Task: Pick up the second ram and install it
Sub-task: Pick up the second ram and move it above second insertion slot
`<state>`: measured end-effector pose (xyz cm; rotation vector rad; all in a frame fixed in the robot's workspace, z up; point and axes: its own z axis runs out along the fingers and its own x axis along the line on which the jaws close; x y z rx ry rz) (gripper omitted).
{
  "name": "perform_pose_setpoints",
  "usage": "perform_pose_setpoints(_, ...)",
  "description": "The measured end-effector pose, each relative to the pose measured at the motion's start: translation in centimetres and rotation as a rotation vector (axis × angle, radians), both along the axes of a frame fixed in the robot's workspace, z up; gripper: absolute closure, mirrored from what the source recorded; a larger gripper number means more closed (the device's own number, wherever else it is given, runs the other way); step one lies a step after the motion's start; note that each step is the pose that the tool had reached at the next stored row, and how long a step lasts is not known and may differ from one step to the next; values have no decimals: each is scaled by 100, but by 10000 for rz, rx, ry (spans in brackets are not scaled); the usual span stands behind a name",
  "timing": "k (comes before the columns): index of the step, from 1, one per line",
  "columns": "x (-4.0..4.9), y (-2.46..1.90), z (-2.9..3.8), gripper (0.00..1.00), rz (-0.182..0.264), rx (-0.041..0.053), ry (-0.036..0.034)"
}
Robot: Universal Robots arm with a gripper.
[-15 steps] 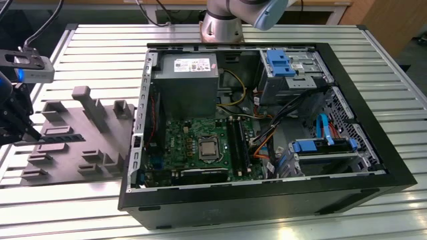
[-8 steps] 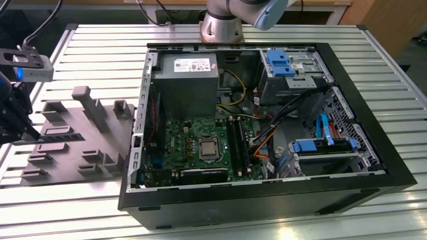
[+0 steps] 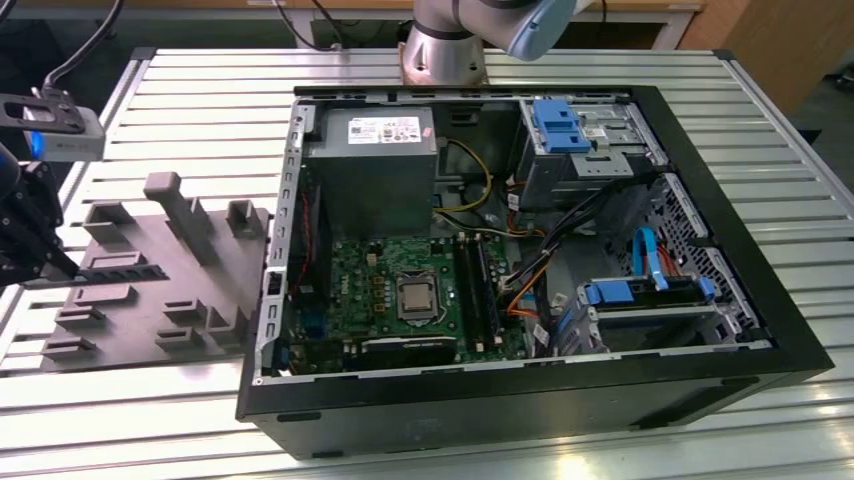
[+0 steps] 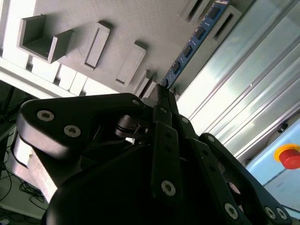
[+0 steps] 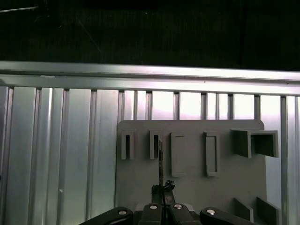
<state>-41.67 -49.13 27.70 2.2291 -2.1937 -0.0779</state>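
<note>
The second ram [image 4: 194,40] is a long thin board with dark chips. It sticks out from my gripper's [image 4: 165,91] fingertips over the grey fixture tray [image 4: 117,28]. In the first wrist view the ram [image 5: 160,161] shows edge-on as a thin dark line, in line with a narrow slot of the tray [image 5: 192,197]. My gripper [image 5: 162,190] is shut on it there. In the exterior view my gripper [image 3: 60,268] hangs over the tray's [image 3: 147,300] left end, far from the open computer case [image 3: 534,400]. The ram no longer rests in the tray.
The green motherboard [image 3: 374,290] lies in the case, with long black memory slots [image 3: 474,285] beside the processor socket [image 3: 416,297]. Orange and blue cables [image 3: 527,290] and drive cages [image 3: 647,300] crowd the exterior view's right. The tray has raised blocks [image 3: 174,205]. The slatted metal table [image 3: 200,110] surrounds everything.
</note>
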Motion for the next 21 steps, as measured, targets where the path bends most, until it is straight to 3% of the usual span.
perform_pose_setpoints(21, 0, 0, 66, 88, 0, 6, 0)
